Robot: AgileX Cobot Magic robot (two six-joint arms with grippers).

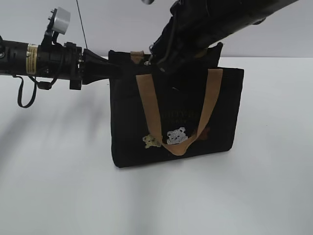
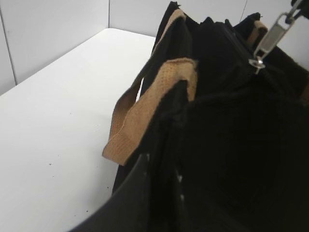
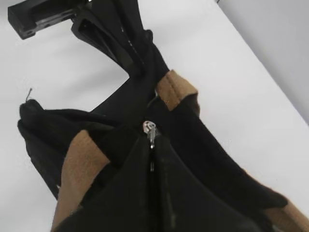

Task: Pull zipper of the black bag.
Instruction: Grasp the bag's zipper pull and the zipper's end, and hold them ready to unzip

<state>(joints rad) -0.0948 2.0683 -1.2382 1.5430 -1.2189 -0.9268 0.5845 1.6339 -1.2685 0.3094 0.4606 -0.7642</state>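
The black bag (image 1: 127, 122) stands upright on the white table, with tan handles (image 1: 149, 98) and small bear patches on its front. My left gripper (image 1: 110, 68) comes in from the left and is shut on the bag's top left corner; the left wrist view (image 2: 164, 166) shows black fabric between its fingers. My right gripper (image 1: 154, 59) reaches down from the upper right and is shut on the silver zipper pull (image 1: 147, 62) near the bag's left end. The pull also shows in the left wrist view (image 2: 268, 41) and between the right fingertips (image 3: 152, 141) in the right wrist view (image 3: 150, 129).
The white table (image 1: 58, 186) spreads around the bag, with a pale wall (image 1: 122, 24) behind it. The left arm's body and cable (image 1: 29, 58) hang over the table's left side. The left gripper (image 3: 111, 38) shows at the top of the right wrist view.
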